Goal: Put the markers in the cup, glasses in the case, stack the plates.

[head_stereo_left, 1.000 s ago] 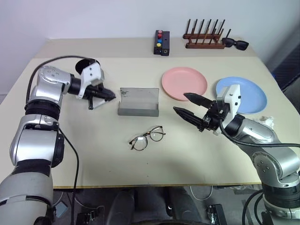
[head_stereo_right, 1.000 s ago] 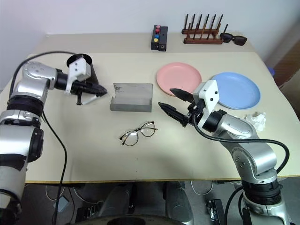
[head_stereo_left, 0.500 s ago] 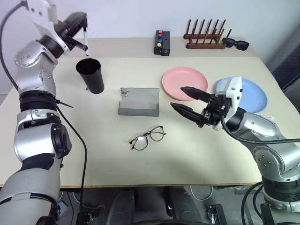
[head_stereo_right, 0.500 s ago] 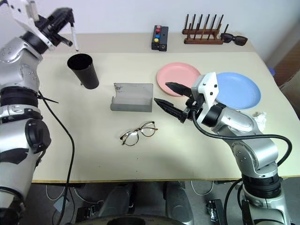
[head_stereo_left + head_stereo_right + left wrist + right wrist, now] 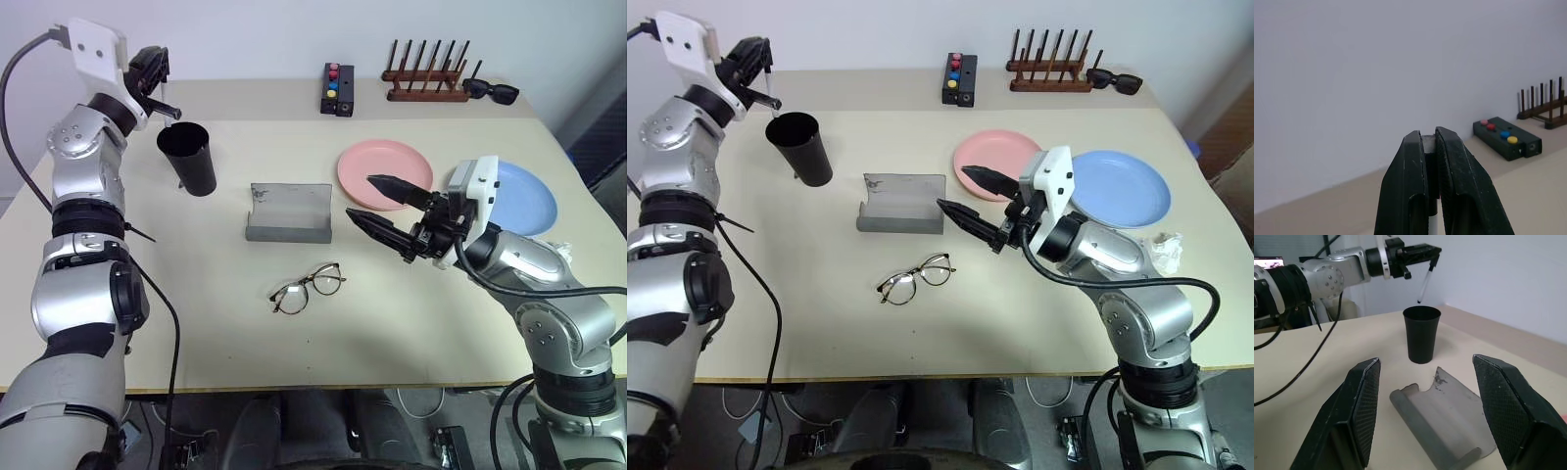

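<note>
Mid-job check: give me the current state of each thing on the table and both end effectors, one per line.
left end effector: shut on marker, raised over cup
marker: held, hanging tip down above cup rim, not in yet
cup: upright
case: open, nothing inside
glasses: on table, outside case, arms folded
pink plate: flat, unstacked
blue plate: flat, beside pink plate
right end effector: open, holding nothing, above table

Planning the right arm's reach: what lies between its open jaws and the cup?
In the right wrist view, the open grey case lies between the right gripper and the cup; beyond it, bare table.
</note>
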